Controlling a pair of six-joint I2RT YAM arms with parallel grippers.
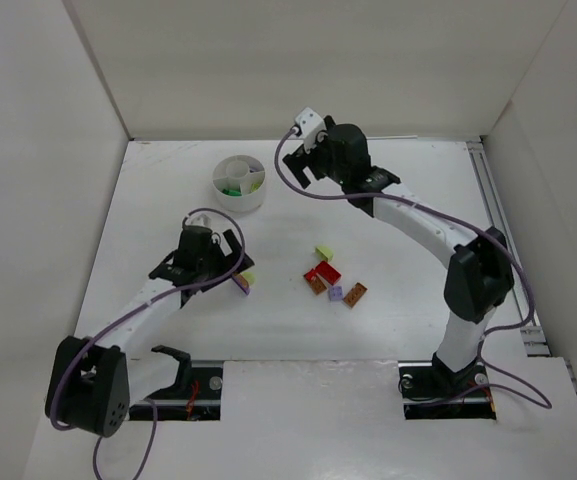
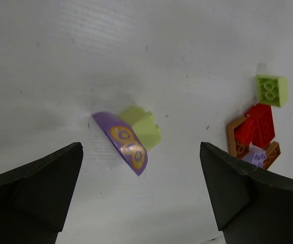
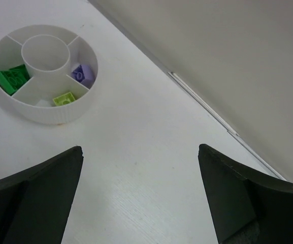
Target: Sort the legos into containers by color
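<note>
- The white table (image 1: 298, 330) lies under everything, with plain pale walls on three sides.
- My right arm (image 1: 418, 220) reaches far across to the back of the table. My left arm (image 1: 138, 305) bends in over the left middle.
- The dish (image 3: 44, 117) is round and white and stands near the back of the table, left of centre. It has a round cup in the middle and wedge compartments around it.
- My right gripper (image 3: 139, 148) hangs near the dish, to its right in the top view. Its jaws are spread wide with only bare table between them, and it holds nothing.
- My left gripper (image 2: 141, 145) hangs low over the table, well apart from the dish. Its jaws are also spread wide, and the fingers touch nothing.
- Two pieces lie between my left fingers: a purple curved piece (image 2: 127, 145) with orange print, touching a pale yellow-green brick (image 2: 143, 127).
- In the dish, green bricks (image 3: 11, 80) fill one wedge, a lilac brick (image 3: 83, 74) sits in another, and a yellow-green brick (image 3: 64, 98) sits in a third.
- A loose cluster lies mid-table, right of my left gripper. It is made up of red bricks (image 2: 258, 124), orange-brown bricks (image 2: 235, 140) and a small lilac piece (image 2: 256, 158), all touching.
- A lone yellow-green brick (image 2: 271, 90) lies just beyond them.
</note>
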